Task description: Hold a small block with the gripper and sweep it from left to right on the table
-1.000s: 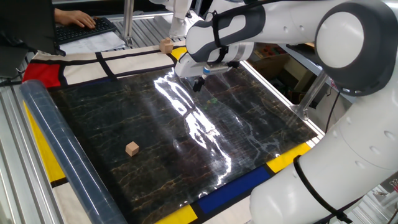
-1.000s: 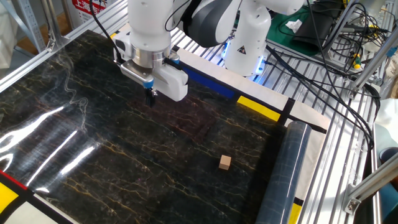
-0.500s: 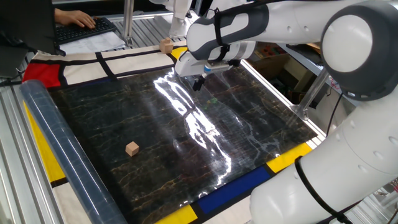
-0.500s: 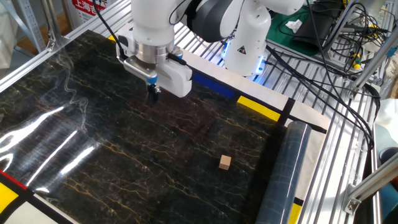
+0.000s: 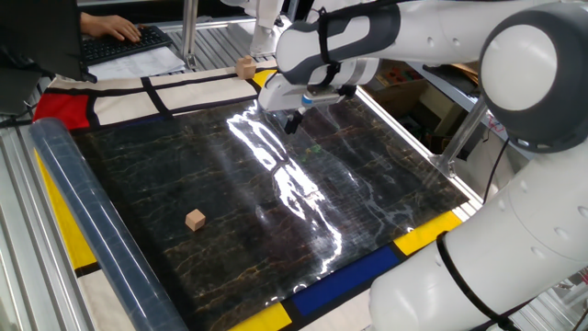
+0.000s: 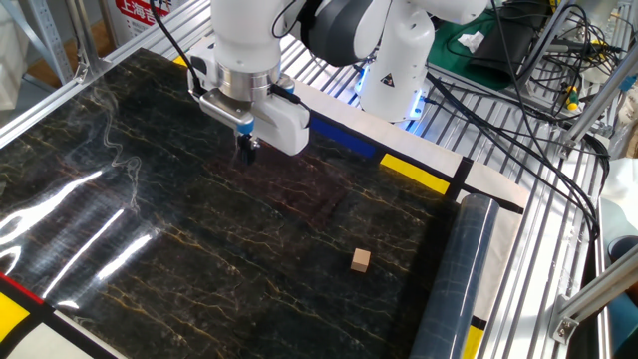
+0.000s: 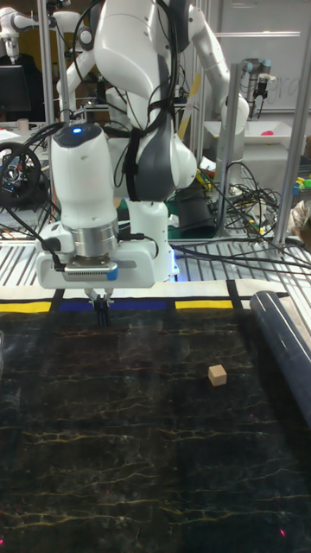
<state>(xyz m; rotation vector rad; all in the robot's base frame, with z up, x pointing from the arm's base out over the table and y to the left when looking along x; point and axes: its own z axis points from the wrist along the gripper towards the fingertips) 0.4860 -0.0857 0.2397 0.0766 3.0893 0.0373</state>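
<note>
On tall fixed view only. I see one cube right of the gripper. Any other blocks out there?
Observer: Yes. Another cube sits on the cloth border, off the black table.
Operator: Anyone near the rig?
Observer: A hand rests on a keyboard just past that border.
Operator: Anything on the sheet I'm missing?
Observer: Bright glare streaks run across it from near the gripper; the small block lies clear of them.
</note>
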